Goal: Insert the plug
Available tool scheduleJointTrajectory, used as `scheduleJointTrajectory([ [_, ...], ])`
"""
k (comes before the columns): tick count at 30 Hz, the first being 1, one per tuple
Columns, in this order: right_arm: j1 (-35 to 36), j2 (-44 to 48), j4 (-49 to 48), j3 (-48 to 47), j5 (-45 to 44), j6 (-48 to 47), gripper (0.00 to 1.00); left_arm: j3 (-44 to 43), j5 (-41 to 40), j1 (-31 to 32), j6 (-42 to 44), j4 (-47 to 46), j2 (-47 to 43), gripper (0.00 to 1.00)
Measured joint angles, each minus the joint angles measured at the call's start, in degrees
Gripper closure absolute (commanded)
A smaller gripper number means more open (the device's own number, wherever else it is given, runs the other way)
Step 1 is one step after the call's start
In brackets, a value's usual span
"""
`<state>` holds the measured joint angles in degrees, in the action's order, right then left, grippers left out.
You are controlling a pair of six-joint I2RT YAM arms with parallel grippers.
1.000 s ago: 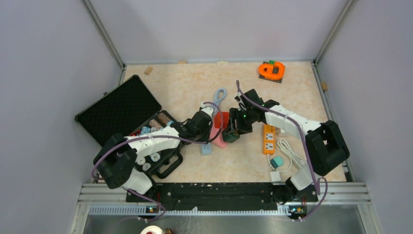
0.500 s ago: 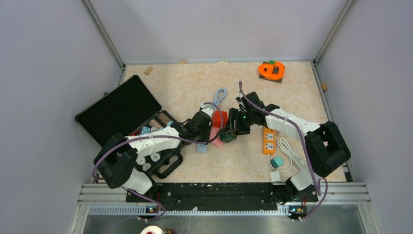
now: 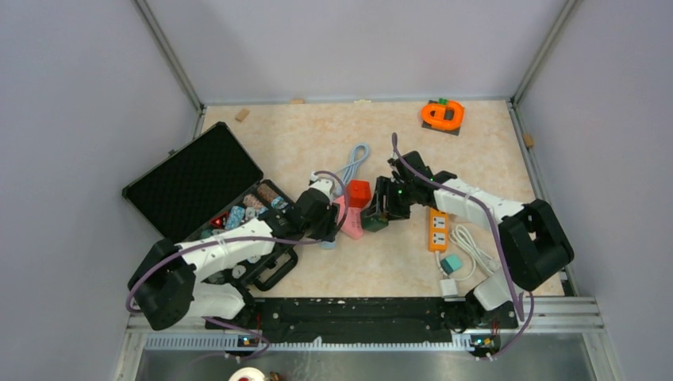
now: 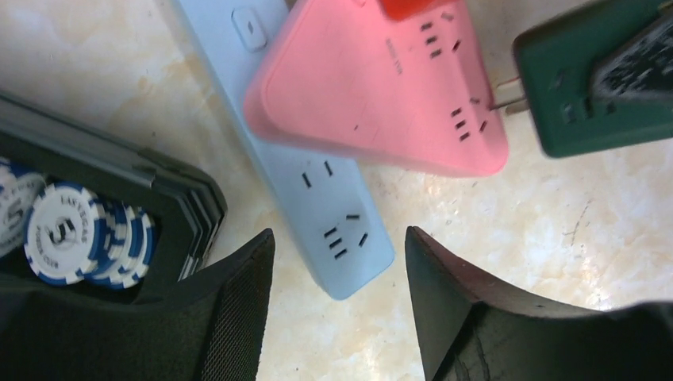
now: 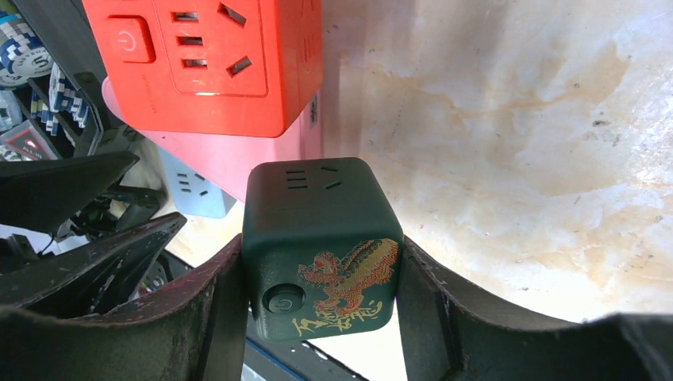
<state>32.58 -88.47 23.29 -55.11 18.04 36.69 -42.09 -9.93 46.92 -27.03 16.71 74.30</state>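
The right pincer (image 5: 320,274) was clamped on the green cube plug (image 5: 317,210), one dark finger pressed flat against each side of it. The face with the round button and the gold and red dragon design was turned toward the wrist camera.

In the left wrist view, two thin metal prongs (image 4: 509,97) stuck out of the plug's far face. Their tips reached the side edge of the pink socket block (image 4: 373,95). Whether they sat in any slot could not be told.

Just beyond the held plug, the red socket cube (image 5: 214,63) rested on the pink block with its slots and power button facing up.

The left pincer (image 4: 333,309) stood wide and gripped nothing, low over the bench (image 3: 301,143). The free end of the blue power strip (image 4: 325,198) lay directly ahead of the gap between its fingers and did not touch either one. Further ahead, the pink block lay across that strip, and the green plug lay ahead and to the right.

To the left of this pincer, stacks of blue and white poker chips (image 4: 59,234) sat in the open black case (image 3: 194,182).

From above, the two pincers faced each other closely across the pink block. The orange power strip (image 3: 437,227) lay on the bench behind the right pincer, beside its forearm.
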Motion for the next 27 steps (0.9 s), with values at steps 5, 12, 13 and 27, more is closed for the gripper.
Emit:
scheduleJointTrajectory([
  [5,0.0,0.0,-0.2,0.0,-0.4,0.5,1.0,4.5,1.1,0.0,-2.9,-0.5,-1.4,0.43],
  [12,0.0,1.2,-0.2,0.0,-0.4,1.0,1.0,6.6,5.0,0.0,-5.9,-3.7,0.2,0.47],
  [13,0.0,1.5,-0.2,0.0,-0.4,1.1,1.0,6.6,5.5,0.0,-6.1,-4.2,0.6,0.48],
  [27,0.0,1.6,1.1,-0.5,-1.3,1.0,1.0,6.6,7.6,0.4,-7.8,-8.7,2.8,0.56],
])
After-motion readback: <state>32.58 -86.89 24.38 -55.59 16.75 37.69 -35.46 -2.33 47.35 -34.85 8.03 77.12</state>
